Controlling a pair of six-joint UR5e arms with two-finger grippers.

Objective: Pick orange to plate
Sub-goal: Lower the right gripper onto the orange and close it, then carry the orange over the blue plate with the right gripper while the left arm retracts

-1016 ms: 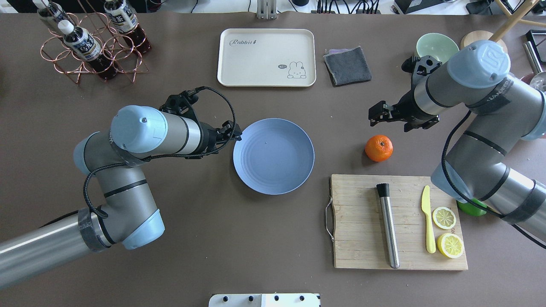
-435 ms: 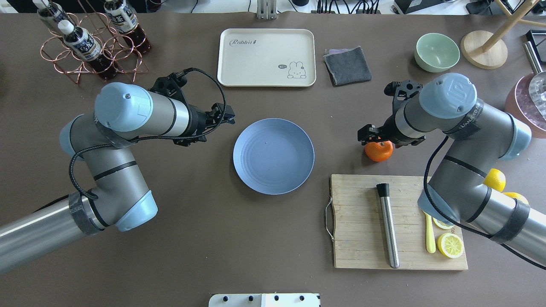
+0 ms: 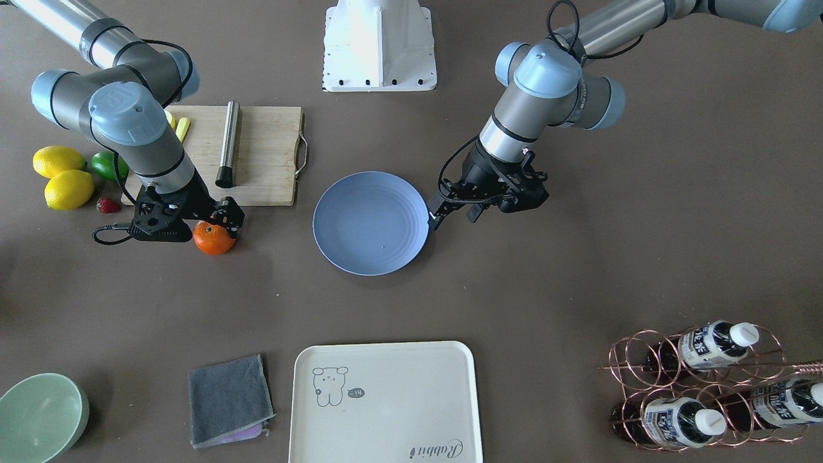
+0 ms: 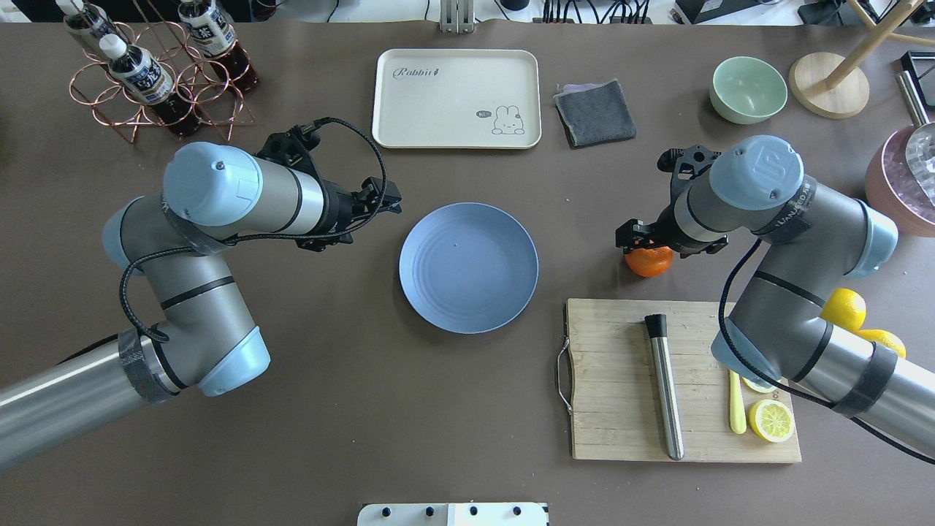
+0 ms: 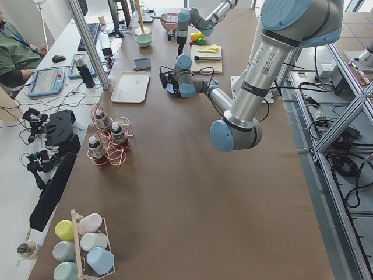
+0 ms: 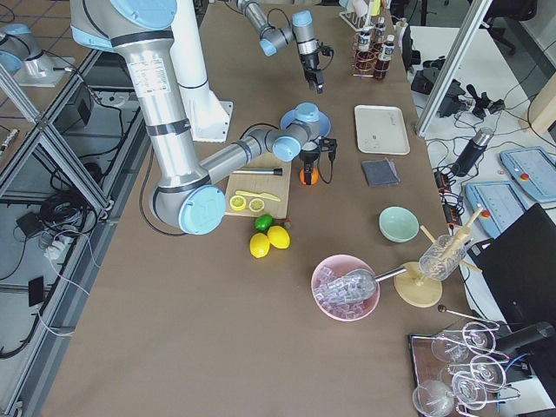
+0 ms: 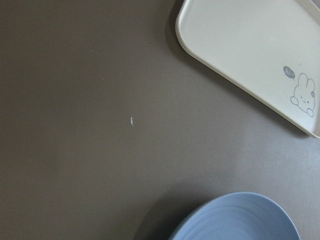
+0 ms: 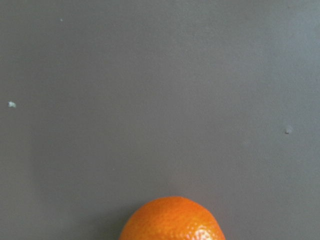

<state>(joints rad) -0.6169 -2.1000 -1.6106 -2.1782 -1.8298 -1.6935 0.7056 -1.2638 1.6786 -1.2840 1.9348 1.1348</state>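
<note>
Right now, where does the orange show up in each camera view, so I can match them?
Front-facing: orange left of centre, just below the wooden board.
Overhead: orange right of centre, just above that board.
Exterior left: too small to tell.
Exterior right: orange mid-frame, beside the board.
Left wrist: not in it.
Right wrist: orange at the bottom edge, cut off.
Shared landmark: the wooden board.

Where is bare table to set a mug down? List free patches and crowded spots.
Free: the wide brown stretch on the robot's side of the plate, left of the cutting board; also the strip between plate and tray. Crowded: beyond the board, where the right pincer sits over the orange, and the lemons by the board's right end.
</note>
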